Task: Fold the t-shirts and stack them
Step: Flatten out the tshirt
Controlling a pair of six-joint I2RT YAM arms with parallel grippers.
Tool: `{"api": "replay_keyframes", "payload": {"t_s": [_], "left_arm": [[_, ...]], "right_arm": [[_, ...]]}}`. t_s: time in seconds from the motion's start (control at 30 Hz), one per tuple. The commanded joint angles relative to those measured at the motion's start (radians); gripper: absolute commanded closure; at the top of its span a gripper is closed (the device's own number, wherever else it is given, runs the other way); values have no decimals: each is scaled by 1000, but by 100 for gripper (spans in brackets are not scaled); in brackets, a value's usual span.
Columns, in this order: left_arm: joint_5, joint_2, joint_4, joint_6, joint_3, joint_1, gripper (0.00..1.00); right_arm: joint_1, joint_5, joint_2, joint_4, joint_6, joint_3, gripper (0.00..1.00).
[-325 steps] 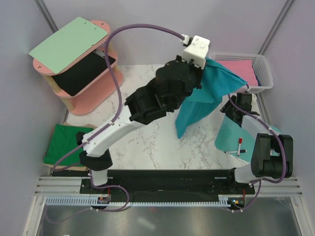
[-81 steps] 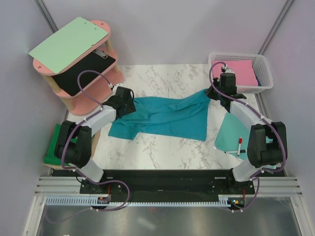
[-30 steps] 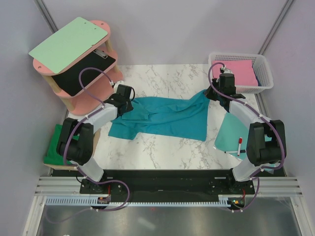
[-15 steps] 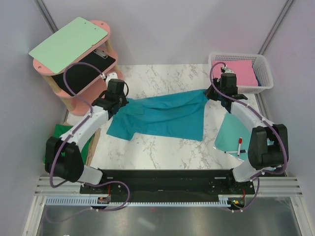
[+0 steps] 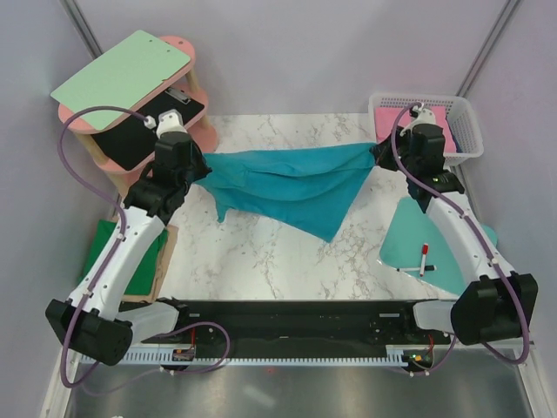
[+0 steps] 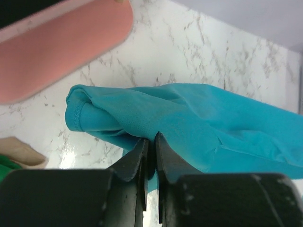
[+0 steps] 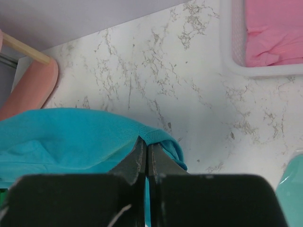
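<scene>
Overhead, the teal-blue t-shirt (image 5: 287,183) hangs stretched between the two arms above the marble table (image 5: 261,261). The left end effector (image 5: 193,167) grips one bunched end at about 10 o'clock of the table. The right end effector (image 5: 380,152) grips the other end at about 2 o'clock. The cloth sags to a point near the table's middle. A dark green t-shirt (image 5: 103,244) lies off the table's edge at 8 o'clock, partly hidden by the left arm. A pink shelf (image 5: 178,48) with a mint-green top (image 5: 122,74) stands at 11 o'clock. A white basket (image 5: 466,131) stands at 1 o'clock, and a teal board (image 5: 452,257) bearing a marker (image 5: 424,259) lies at 4 o'clock.

From the left wrist, the left end effector (image 6: 150,142) is pinched narrow on a rolled fold of the teal-blue t-shirt (image 6: 189,123). The pink shelf (image 6: 61,52) sits at 10 o'clock.

From the right wrist, the right end effector (image 7: 144,146) is clamped tight on the teal-blue t-shirt's (image 7: 71,137) hem. The white basket (image 7: 232,42) holds pink cloth (image 7: 274,33) at 2 o'clock.
</scene>
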Motion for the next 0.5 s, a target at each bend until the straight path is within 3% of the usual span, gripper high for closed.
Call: {"api": "replay_keyframes", "payload": {"t_s": [0.0, 0.23, 0.37, 0.47], "left_arm": [[77, -31, -66, -64, -123, 4, 82], [161, -33, 20, -172, -392, 4, 82], [149, 28, 58, -163, -391, 2, 86], [161, 75, 56, -146, -366, 2, 82]], "right_arm": [[-2, 30, -64, -50, -46, -35, 100], [-2, 36, -56, -50, -50, -112, 100], [-2, 16, -12, -19, -39, -102, 100], [-1, 7, 11, -15, -34, -95, 100]]}}
